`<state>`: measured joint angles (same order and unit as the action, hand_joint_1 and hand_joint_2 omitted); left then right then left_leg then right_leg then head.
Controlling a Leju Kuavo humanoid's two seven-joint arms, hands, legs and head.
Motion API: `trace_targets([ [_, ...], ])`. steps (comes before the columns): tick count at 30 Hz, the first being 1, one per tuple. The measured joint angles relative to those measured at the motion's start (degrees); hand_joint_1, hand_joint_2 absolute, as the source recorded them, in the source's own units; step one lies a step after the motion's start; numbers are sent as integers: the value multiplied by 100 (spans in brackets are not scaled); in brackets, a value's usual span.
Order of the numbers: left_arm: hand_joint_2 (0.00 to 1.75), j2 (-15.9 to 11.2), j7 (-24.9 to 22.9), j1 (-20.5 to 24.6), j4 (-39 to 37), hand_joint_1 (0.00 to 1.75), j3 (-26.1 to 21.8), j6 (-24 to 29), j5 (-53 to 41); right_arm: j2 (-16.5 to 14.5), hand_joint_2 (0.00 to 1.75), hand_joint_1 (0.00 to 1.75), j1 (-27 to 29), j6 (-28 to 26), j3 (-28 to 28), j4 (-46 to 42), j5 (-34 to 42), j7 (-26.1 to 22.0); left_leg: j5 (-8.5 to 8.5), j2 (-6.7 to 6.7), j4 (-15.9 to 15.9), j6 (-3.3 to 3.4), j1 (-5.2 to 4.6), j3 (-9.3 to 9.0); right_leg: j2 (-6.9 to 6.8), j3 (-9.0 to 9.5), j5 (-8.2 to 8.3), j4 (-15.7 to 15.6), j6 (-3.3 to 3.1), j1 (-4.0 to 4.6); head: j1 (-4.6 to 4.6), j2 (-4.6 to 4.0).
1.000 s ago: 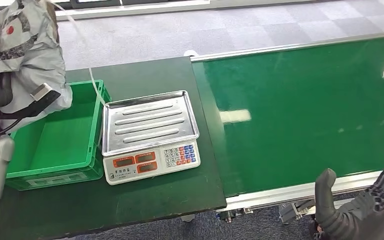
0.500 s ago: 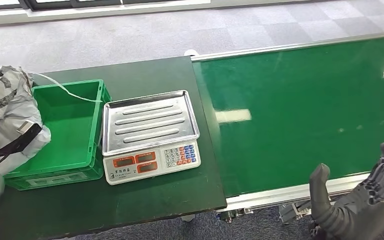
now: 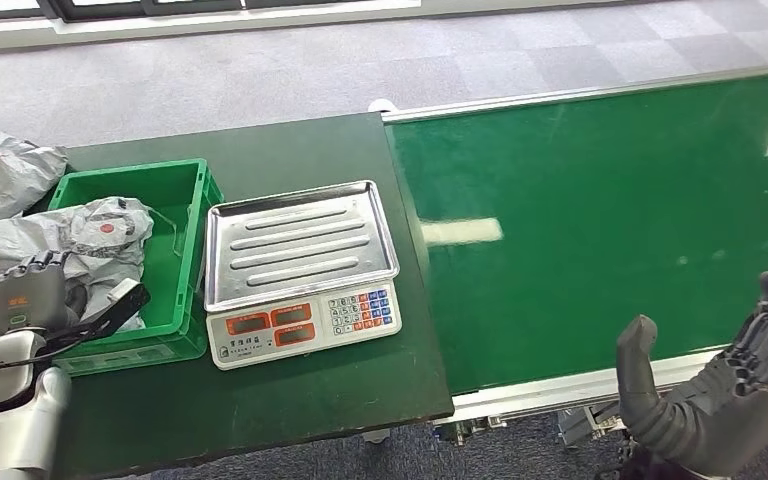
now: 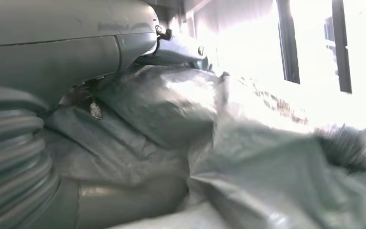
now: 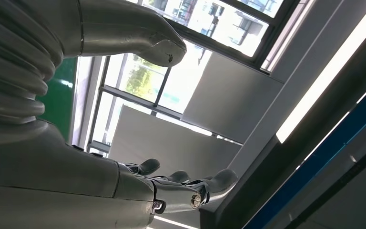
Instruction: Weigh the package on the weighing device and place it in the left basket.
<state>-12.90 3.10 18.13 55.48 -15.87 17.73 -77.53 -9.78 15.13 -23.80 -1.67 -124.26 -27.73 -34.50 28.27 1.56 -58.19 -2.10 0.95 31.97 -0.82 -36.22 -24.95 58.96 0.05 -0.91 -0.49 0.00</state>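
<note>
I have the left hand [image 3: 35, 292] down at the near left corner of the green basket [image 3: 185, 185], and the grey poly-bag package [image 3: 100, 232] lies partly inside the basket, draped over its left rim onto the dark table [image 3: 290, 405]. In the left wrist view the thumb [image 4: 124, 43] lies against crumpled grey plastic [image 4: 181, 114], but the hand is open and no longer holding the package. My right hand [image 3: 735, 385] hangs off the near edge of the green conveyor [image 3: 600, 200], fingers spread, holding nothing. The electronic scale [image 3: 300, 270] sits just beside the basket with its steel tray bare.

What worries me is the overhang: now that I have let go, the weight outside the rim could drag the bag out of the basket (slippery film, light contents, by the look of it). A second grey bag [image 3: 5, 175] lies just beyond the basket's left side, and the two could tangle. The loose cable at my wrist [image 3: 20, 355] could also snag on the rim when I lift away.
</note>
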Motion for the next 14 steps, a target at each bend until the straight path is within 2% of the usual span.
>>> trace_targets([
  [1,0,57,89,-44,88,0,0,-71,215,-1,175,0,-5,6,7,0,8,-9,0,0,0,0,0,0,0,0,0,0,0,0,1,0],
  [9,0,453,698,-450,1290,0,7,-967,2934,-8,175,0,1,24,81,0,80,-41,1,-1,0,1,-1,1,1,0,0,-1,1,-1,1,0],
  [14,0,639,767,-641,1904,0,11,-1160,3791,-8,175,0,44,-17,86,0,107,-62,1,1,0,1,0,1,2,-1,0,-1,1,0,1,0],
])
